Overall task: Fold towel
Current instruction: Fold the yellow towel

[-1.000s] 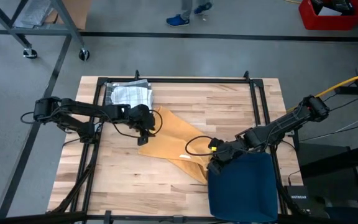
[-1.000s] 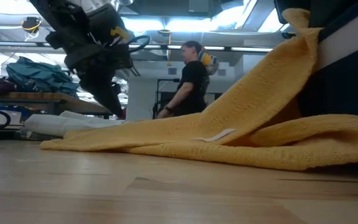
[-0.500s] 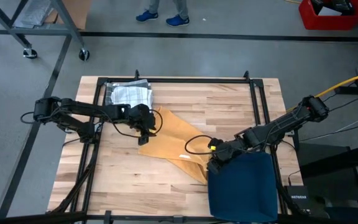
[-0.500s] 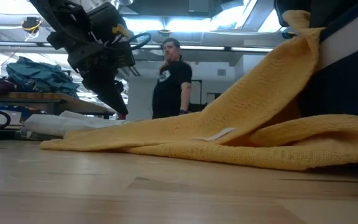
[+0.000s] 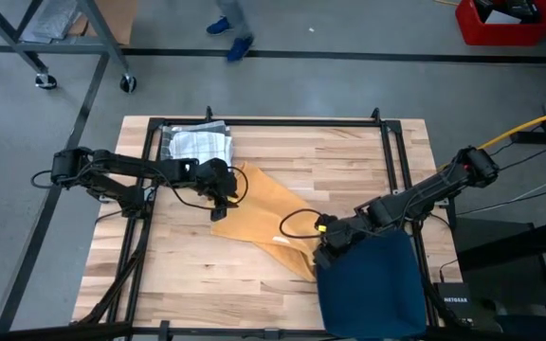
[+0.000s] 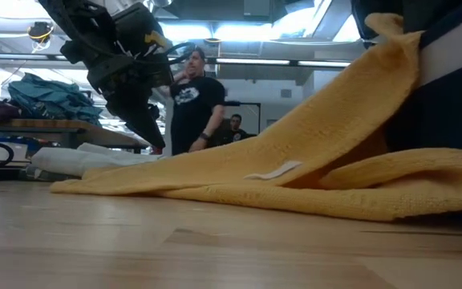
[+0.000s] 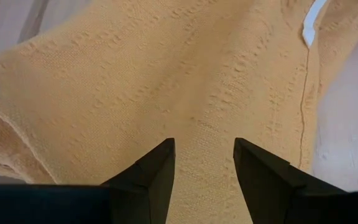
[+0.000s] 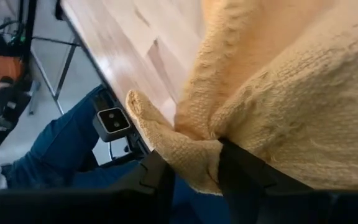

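A yellow towel (image 5: 259,220) lies rumpled across the middle of the wooden table, with a white label (image 6: 273,170) on it. My left gripper (image 5: 224,199) stands open over the towel's far left part, and only cloth (image 7: 204,93) lies below its fingers. Whether its tips touch the cloth I cannot tell. My right gripper (image 5: 326,250) is shut on the towel's near right end. In the low view that end (image 6: 383,32) rises high at the right. My right gripper pinches a bunched fold of the towel (image 8: 194,155) at its near right end between its two fingers, with several layers together. The fingers slant down from the table's right side. The held end is lifted off the table, and the cloth slopes down from it to the part lying flat.
A stiff dark blue object stands at the near right edge, right beside my right gripper. A folded checked cloth (image 5: 197,142) lies at the far left. A black frame (image 5: 292,121) runs around the table. A person (image 6: 191,96) stands in the room behind.
My right gripper has rolled a little about its own line with the towel's end still in it, and the raised cloth has shifted slightly. The person behind the table has walked across.
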### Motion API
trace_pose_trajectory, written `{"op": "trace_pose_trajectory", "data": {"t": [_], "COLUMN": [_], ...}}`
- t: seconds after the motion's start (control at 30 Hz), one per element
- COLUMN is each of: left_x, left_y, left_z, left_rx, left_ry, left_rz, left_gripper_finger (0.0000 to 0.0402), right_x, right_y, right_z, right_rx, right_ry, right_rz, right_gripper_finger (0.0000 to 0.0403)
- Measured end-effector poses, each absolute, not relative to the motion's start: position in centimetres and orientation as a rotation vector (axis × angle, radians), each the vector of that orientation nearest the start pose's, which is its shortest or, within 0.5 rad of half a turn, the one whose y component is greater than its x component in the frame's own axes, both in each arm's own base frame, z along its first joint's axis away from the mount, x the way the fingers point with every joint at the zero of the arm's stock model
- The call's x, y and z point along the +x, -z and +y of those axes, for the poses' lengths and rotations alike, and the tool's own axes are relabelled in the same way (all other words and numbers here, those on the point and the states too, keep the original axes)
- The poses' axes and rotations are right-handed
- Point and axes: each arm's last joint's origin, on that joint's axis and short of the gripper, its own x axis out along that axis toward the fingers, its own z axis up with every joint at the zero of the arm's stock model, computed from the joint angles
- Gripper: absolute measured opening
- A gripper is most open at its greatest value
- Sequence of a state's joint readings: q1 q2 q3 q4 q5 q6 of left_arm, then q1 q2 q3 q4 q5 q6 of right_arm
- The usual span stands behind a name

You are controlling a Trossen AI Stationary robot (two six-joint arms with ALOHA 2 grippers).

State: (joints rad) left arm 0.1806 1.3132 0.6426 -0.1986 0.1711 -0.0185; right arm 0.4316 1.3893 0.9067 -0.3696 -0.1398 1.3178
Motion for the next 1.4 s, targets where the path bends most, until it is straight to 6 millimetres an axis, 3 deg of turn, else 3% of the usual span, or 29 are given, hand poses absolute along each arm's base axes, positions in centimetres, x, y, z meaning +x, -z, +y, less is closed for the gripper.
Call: {"op": "trace_pose_trajectory", "data": {"t": [1.03, 1.4], "left_x": [24.09, 24.09], "left_y": [-18.0, -18.0], "left_z": [3.91, 3.91], "left_rx": [-0.177, -0.177], "left_ry": [-0.02, -0.02], "left_rz": [0.856, 0.856], "left_gripper_finger": [0.0155, 0.0155], "right_x": [25.8, 25.77], "right_y": [-23.28, -22.9], "right_z": [12.07, 11.7], "right_rx": [1.037, 1.013], "right_ry": [0.103, 0.231], "right_rz": [0.958, 0.91], "right_gripper_finger": [0.0115, 0.0115]}}
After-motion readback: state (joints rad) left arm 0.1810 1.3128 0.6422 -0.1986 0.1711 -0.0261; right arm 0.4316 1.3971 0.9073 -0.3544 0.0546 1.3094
